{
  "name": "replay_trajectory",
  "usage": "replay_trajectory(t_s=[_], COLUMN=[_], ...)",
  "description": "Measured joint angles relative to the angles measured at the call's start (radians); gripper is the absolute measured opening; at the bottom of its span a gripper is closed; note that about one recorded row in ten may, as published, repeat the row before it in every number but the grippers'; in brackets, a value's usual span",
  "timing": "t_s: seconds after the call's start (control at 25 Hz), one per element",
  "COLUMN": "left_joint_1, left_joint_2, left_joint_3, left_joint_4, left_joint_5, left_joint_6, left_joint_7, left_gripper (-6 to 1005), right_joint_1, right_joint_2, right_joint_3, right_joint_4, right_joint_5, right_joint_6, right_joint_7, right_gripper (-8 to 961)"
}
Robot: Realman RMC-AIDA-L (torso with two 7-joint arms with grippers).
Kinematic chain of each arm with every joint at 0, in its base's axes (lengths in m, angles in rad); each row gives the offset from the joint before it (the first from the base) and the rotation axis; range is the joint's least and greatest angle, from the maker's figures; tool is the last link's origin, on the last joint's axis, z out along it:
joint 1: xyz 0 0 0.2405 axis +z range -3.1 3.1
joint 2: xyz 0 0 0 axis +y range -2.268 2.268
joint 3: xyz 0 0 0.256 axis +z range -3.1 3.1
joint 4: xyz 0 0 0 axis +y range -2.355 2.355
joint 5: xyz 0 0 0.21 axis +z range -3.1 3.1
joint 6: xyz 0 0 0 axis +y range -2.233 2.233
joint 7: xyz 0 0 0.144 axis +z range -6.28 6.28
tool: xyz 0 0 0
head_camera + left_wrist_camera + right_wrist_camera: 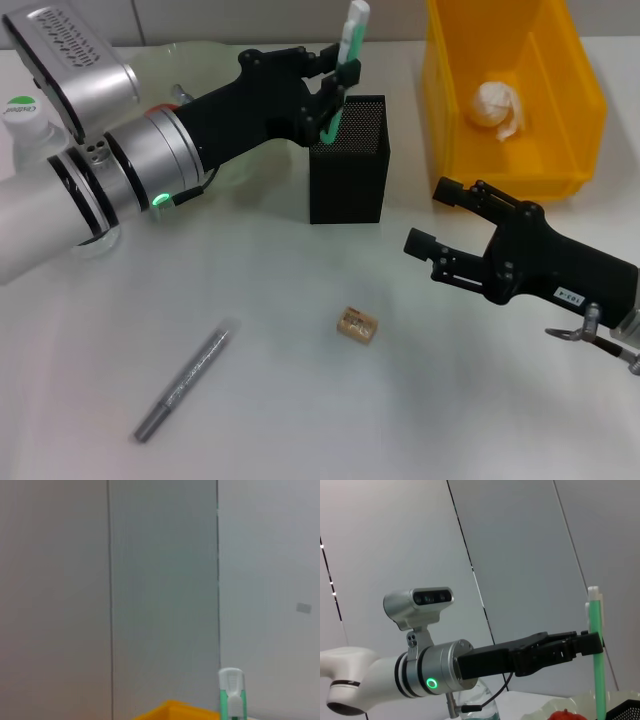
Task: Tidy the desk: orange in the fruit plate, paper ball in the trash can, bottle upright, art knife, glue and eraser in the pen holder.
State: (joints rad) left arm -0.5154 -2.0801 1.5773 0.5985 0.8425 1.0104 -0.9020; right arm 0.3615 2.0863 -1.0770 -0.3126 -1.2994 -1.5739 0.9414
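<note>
Head view: eraser mid-table.

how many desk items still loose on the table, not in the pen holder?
2: a grey pen-like stick near the front left, and an eraser mid-table. The green knife is in the left pincer over the pen holder.

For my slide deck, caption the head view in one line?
Left end effector lowers the green art knife into the black pen holder; right end effector hovers open near the eraser.
</note>
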Motion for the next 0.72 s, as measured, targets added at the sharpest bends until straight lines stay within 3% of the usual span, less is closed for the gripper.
replay_trajectory(t_s=[0.2,0.72], left_joint_1=[-0.003,-0.029], left_joint_2=[0.0,0.0], left_joint_3=[0.032,0.036], left_joint_4=[-0.027,-0.09], left_joint_5=[-0.081,-0.083], left_joint_6=[-0.002,-0.015], left_joint_7=[0.065,0.074], left_gripper=[204,207], right_joint_1=[0.002,0.004], right_joint_2=[0.0,0.0], right_joint_3=[-0.004,-0.002], right_joint_4=[0.001,0.018], right_joint_5=[0.0,0.0], right_joint_6=[0.0,0.0], right_joint_7=[0.002,0.001], right_gripper=[840,840])
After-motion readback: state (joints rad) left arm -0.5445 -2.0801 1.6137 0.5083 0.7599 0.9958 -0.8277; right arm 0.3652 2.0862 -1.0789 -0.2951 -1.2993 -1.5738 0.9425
